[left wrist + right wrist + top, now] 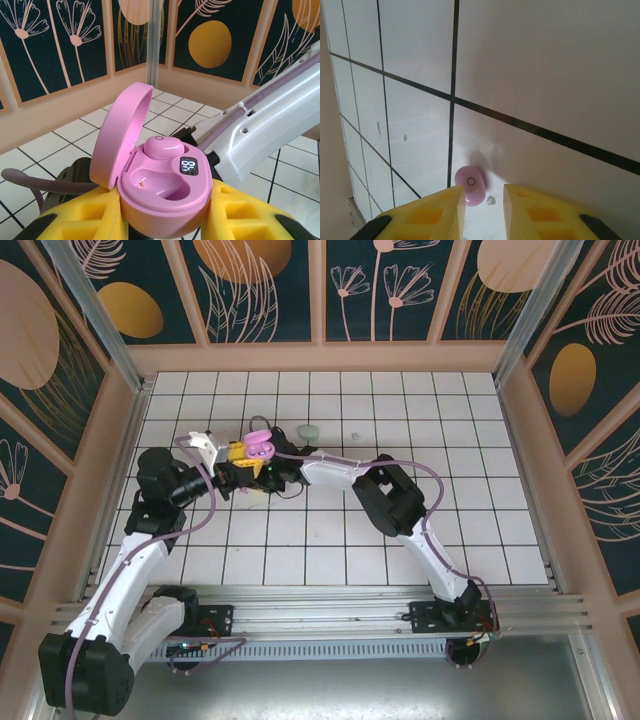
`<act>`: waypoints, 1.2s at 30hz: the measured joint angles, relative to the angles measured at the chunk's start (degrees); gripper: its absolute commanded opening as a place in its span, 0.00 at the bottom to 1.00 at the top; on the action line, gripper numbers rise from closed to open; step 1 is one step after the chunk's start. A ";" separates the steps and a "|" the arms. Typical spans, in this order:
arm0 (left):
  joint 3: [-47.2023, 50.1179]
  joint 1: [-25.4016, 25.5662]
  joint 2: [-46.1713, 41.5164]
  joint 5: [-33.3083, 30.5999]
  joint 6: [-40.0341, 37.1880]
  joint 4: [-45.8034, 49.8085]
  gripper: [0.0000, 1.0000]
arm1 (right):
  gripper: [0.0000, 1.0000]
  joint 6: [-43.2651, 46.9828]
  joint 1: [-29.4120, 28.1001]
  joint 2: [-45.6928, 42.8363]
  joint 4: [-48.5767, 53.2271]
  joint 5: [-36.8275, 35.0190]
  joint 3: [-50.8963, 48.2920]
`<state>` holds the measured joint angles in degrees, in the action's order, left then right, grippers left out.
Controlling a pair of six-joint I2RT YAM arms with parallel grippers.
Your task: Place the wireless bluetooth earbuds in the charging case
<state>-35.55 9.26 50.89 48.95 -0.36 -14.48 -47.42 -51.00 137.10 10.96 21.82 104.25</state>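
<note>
if the right tool [484,201] is to lift the loose pink earbud [470,185] cleanly, i judge it should shift sideways until the bead sits midway in the gap, sink close to the surface [545,75], then close gently, since so small and smooth a piece could squirt free. its yellow fingers stand narrowly parted, pinching nothing; the earbud lies on a tile just past them, close by one fingertip [447,205]. the left tool [165,222] is pressed against the open pink charging case [160,192], holding it lid-up, with a seated earbud [163,147] in one well and the neighbouring well [155,181] empty.
</note>
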 measured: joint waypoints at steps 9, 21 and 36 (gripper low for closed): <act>0.00 0.00 -1.57 -0.15 -0.02 1.29 0.06 | 0.27 2.05 -0.50 1.46 3.10 -2.89 3.63; 0.00 0.00 -3.02 -0.42 -0.04 2.69 0.06 | 0.32 7.15 -2.38 4.63 8.61 -6.12 11.56; 0.00 0.00 -3.02 -1.09 -0.04 2.80 0.06 | 0.37 11.89 -3.13 5.05 10.03 -6.75 11.87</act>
<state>-35.55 9.26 47.88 47.86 -0.40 -11.68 -35.53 -54.13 142.15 20.99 15.07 116.11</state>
